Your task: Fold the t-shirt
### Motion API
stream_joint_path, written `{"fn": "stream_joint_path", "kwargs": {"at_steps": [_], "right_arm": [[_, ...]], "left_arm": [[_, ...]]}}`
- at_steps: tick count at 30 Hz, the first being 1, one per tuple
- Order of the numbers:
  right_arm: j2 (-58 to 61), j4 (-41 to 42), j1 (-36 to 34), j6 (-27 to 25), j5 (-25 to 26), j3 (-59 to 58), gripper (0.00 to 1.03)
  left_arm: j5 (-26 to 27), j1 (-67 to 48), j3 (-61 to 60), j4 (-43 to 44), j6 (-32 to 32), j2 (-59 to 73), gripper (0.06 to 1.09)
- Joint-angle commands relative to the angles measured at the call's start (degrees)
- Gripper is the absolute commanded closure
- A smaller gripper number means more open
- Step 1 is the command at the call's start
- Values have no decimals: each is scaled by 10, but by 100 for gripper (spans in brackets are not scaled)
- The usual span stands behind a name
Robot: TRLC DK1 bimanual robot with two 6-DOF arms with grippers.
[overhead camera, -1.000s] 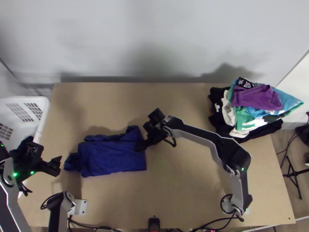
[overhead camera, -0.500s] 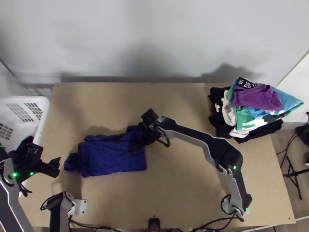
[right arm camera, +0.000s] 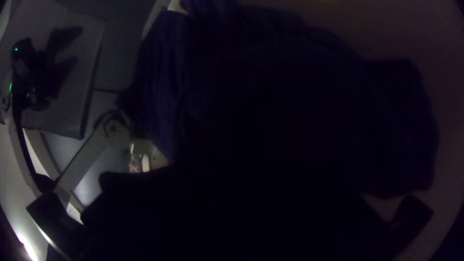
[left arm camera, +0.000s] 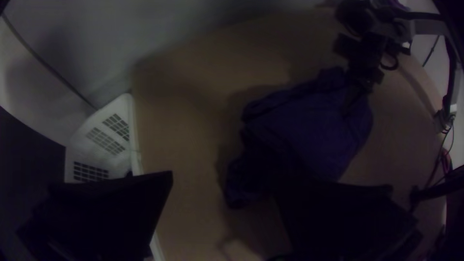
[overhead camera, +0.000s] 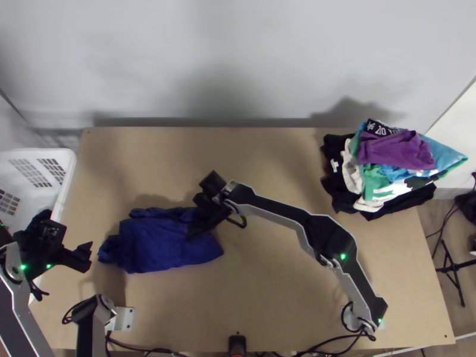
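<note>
**Across the left half of the table (overhead camera: 285, 279), a rumpled blue T-shirt (overhead camera: 154, 244) lies under the right end effector (overhead camera: 195, 231)**

Top view: a broad strip of wood separates the shirt from the far edge; more wood runs to its right, up to a clothing pile (overhead camera: 395, 149) at the far right corner. A white plastic basket (overhead camera: 72, 163) with gridded slots borders the left edge. The left end effector (overhead camera: 89, 256), its fingers apart, hangs just beside the shirt's bunched left end. The right one is at the cloth's right part; it has closed on the fabric. Compared with the earlier frames, it has moved left, and the shirt's once squared right end is now slanted and rounded, its upper corner drawn in.

Left wrist view: the wide, flat black fingers stand well apart, the basket near one, the soft, creased cloth near the other.

Right wrist view: loose, ribbed folds of dark fabric bulge upward; the lower part is too dark to read.
</note>
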Motion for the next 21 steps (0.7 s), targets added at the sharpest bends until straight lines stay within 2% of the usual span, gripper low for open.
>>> {"fn": "stream_joint_path", "kwargs": {"at_steps": [1,9,18,21], "right_arm": [[23,-2,0,8,-12,15,100],[-62,-18,-38,4,-57,45,100],[-35,-231,-158,-77,-57,283,100],[-25,-279,-196,-83,-57,322,100]], "left_arm": [[0,8,-3,9,11,4,12],[1,8,1,22,15,21,12],[5,5,20,24,17,52,12],[4,6,27,24,25,63,12]]}}
